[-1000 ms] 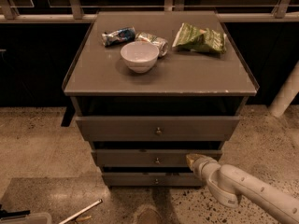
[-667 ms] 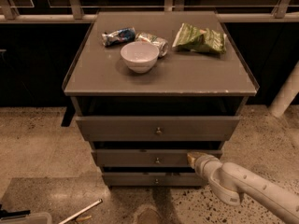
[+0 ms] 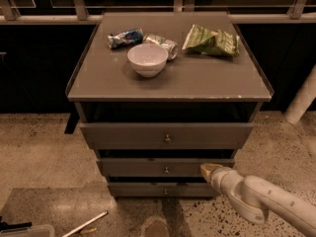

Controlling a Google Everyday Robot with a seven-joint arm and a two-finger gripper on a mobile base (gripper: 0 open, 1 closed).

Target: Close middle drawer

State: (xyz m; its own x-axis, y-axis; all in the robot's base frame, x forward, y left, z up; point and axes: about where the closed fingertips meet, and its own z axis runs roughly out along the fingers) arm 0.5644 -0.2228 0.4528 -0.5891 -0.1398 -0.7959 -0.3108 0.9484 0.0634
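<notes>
Step in hand: push-to-close. My gripper (image 3: pixel 209 170), lower right of centre, sits at right end of middle drawer (image 3: pixel 143 167) front panel; it is closed. Drawer at lower centre, part-way out. Next, judged: steady push into cabinet (image 3: pixel 207 78), toward frame top. Front faces camera; long axis left–right.

Grey middle drawer (image 3: pixel 138 167), tan-tipped white gripper (image 3: pixel 210 170) at its front, white bowl (image 3: pixel 147 59), green bag (image 3: pixel 211 40)

One camera looks down from nearby at the front of the cabinet (image 3: pixel 197 80); the tool (image 3: pixel 209 170) sits lower right of centre, at the middle drawer (image 3: pixel 143 167).
</notes>
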